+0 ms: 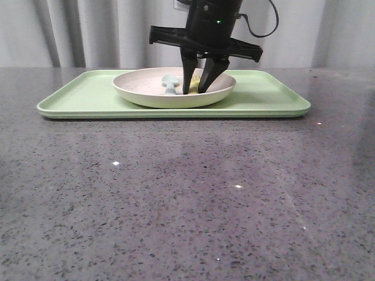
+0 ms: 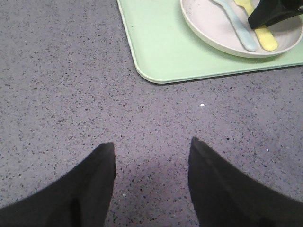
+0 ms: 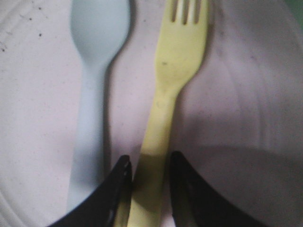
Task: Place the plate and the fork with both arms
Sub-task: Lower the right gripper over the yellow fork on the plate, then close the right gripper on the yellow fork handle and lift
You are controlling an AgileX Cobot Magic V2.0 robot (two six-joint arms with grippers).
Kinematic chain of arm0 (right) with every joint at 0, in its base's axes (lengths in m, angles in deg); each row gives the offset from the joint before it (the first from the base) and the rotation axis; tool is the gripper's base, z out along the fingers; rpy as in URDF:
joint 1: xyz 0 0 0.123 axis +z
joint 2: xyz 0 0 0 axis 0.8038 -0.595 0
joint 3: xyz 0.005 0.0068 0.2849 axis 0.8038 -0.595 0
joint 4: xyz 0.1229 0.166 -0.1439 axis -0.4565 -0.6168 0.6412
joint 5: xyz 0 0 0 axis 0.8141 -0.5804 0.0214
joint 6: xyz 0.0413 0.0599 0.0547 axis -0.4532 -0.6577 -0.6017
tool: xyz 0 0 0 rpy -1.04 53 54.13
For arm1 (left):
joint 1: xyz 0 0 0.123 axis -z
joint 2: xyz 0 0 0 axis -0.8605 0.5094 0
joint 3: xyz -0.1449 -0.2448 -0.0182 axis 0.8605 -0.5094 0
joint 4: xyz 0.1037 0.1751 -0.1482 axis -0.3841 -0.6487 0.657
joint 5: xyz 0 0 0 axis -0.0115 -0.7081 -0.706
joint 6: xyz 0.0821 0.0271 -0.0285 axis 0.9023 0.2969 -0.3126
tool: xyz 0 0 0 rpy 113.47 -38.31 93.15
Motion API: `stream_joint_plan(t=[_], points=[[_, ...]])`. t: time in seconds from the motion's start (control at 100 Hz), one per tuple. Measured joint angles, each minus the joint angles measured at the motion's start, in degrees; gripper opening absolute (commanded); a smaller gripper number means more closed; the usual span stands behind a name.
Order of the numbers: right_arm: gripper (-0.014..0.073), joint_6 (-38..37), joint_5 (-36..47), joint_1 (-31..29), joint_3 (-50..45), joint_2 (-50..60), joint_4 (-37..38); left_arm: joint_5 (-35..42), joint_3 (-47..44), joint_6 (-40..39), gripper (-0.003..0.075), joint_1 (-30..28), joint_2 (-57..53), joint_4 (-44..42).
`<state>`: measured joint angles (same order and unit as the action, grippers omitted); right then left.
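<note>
You're at the fork pick: your right gripper has its fingers apart astride the handle of the pale-yellow plastic fork, lying in the round cream-white plate on the light-green tray. Close squarely next; the left gripper hangs open over the grey speckled surface

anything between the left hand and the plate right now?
Bare grey table, then the green tray's corner. The plate sits on that tray, holding the spoon and fork. The left wrist view shows this; the left hand is open over bare tabletop.
</note>
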<state>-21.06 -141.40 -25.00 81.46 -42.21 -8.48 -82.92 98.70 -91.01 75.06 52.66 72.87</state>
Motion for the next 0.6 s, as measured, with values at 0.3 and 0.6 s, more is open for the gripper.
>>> stream_joint_plan(t=[0.3,0.6], points=[[0.0022,-0.1,0.0,0.0,0.0,-0.1,0.0,-0.1,0.0,0.0,0.0356,0.0,0.0,0.0],[0.0021,0.0,-0.1,0.0,0.4,-0.1,0.0,-0.1,0.0,0.0,0.0356,0.0,-0.1,0.0]])
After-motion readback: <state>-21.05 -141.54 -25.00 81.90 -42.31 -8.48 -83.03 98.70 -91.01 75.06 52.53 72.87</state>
